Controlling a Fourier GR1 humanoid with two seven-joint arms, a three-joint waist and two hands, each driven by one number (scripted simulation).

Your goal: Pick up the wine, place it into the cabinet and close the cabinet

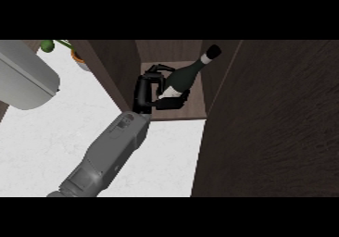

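In the head view you see one grey forearm (107, 155) rising from the lower edge, left of centre, and reaching into the open cabinet (171, 65). The picture alone does not tell you which arm it is, since no second arm shows; from its place in the view I take it as the left. Its black robot hand (148, 92) sits inside the cabinet opening, fingers and thumb curled round the lower body of the wine bottle (186, 76).

The wine bottle is dark, tilted, with its neck pointing up and to the right toward the cabinet's back corner, a pale band just below the black cap. A pale label shows at the bottle's base, next to the thumb. Whether the bottle rests on the cabinet's floor or hangs above it, you cannot tell.

The cabinet's dark wooden door (275, 125) stands open and fills the right side of the view. The white marbled worktop (42, 152) lies below and to the left. At upper left you see a large grey rounded object (25, 78), and beyond it a potted green plant (70, 48) beside the cabinet's left wall.
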